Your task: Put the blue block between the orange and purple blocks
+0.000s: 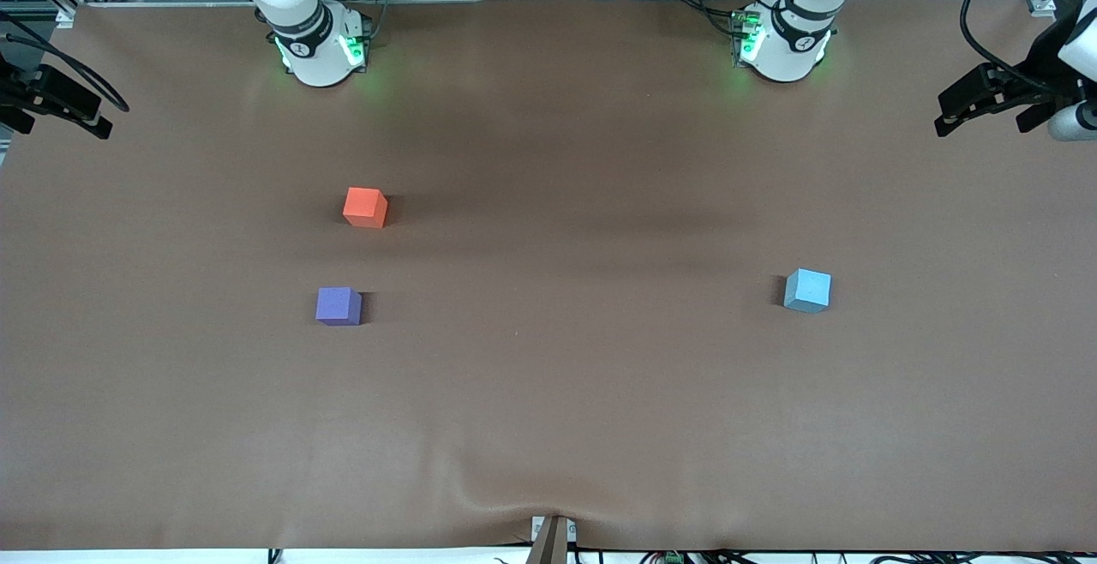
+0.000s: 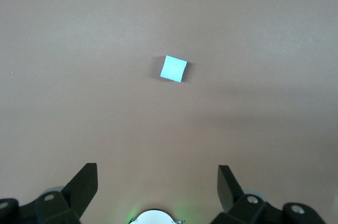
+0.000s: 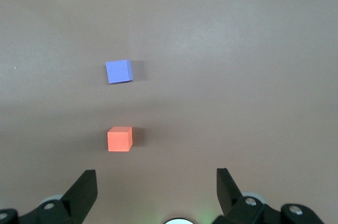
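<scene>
The blue block [image 1: 807, 291] [image 2: 174, 68] sits alone on the brown table toward the left arm's end. The orange block [image 1: 365, 207] [image 3: 120, 139] and the purple block [image 1: 338, 306] [image 3: 119, 71] stand toward the right arm's end, with a bare gap between them. The purple one lies nearer to the front camera. My left gripper [image 2: 157, 174] hangs high over bare table close to its base, open and empty, well apart from the blue block. High over the table by its own base, my right gripper [image 3: 157, 176] is open too, holding nothing.
A brown cloth [image 1: 557, 393] covers the whole table, with a wrinkle at its near edge [image 1: 548, 504]. Both arm bases [image 1: 319, 50] [image 1: 784, 41] stand along the edge farthest from the front camera.
</scene>
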You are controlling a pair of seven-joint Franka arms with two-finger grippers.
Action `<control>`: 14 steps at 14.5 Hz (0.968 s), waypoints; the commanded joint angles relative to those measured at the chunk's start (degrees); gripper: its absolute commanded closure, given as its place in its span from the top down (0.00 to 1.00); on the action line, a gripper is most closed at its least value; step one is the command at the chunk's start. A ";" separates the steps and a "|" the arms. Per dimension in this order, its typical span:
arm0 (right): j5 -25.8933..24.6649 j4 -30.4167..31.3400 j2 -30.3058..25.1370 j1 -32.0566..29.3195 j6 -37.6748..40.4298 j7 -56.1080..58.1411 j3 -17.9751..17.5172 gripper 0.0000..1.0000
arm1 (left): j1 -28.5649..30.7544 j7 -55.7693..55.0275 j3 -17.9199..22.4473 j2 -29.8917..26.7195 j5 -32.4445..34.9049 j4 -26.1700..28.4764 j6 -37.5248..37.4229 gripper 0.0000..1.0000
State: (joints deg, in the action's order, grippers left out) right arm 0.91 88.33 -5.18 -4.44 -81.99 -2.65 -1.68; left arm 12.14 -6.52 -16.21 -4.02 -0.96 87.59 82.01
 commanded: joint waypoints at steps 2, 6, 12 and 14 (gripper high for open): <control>-1.00 -1.14 0.52 -0.48 0.78 0.36 -0.52 1.00 | 0.25 -0.07 -0.49 -0.20 1.22 -0.58 -0.19 1.00; -1.00 -1.23 0.52 0.13 0.78 0.36 0.09 1.00 | 0.34 0.28 -0.40 -0.02 0.96 -0.49 -0.19 1.00; -0.91 -1.23 0.61 -0.22 0.69 0.36 0.27 1.00 | 0.43 0.81 -1.37 -0.37 0.43 -0.05 -1.15 1.00; -0.91 -1.23 0.61 -0.31 0.69 0.36 0.27 1.00 | 0.52 0.72 -1.28 -0.11 0.43 0.47 -1.07 1.00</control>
State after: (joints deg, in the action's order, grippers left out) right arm 0.91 88.33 -5.14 -4.43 -81.99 -2.65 -1.26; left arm 12.12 -6.08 -17.07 -3.97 -0.93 87.70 81.54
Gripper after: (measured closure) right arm 0.000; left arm 0.000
